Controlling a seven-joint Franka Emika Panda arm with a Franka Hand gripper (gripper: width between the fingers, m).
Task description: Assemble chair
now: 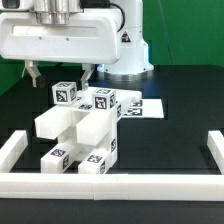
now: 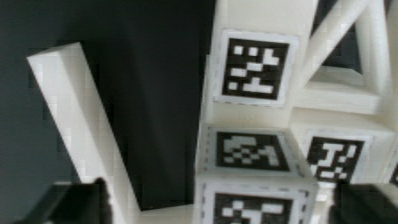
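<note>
We see the table (image 1: pixel 170 125) fenced by white border bars (image 1: pixel 110 184), presumably to keep loose parts within reach. The chair (image 1: pixel 82 135) stands near the middle, just inside the front bar, its tagged blocks stacked and joined. Behind it lies the marker board (image 1: pixel 143 106), flat on the table. At the chair's top hangs the gripper (image 1: pixel 60 74), jaws apart and holding nothing; we judge it already down and closing on the chair's upper left part.
</note>
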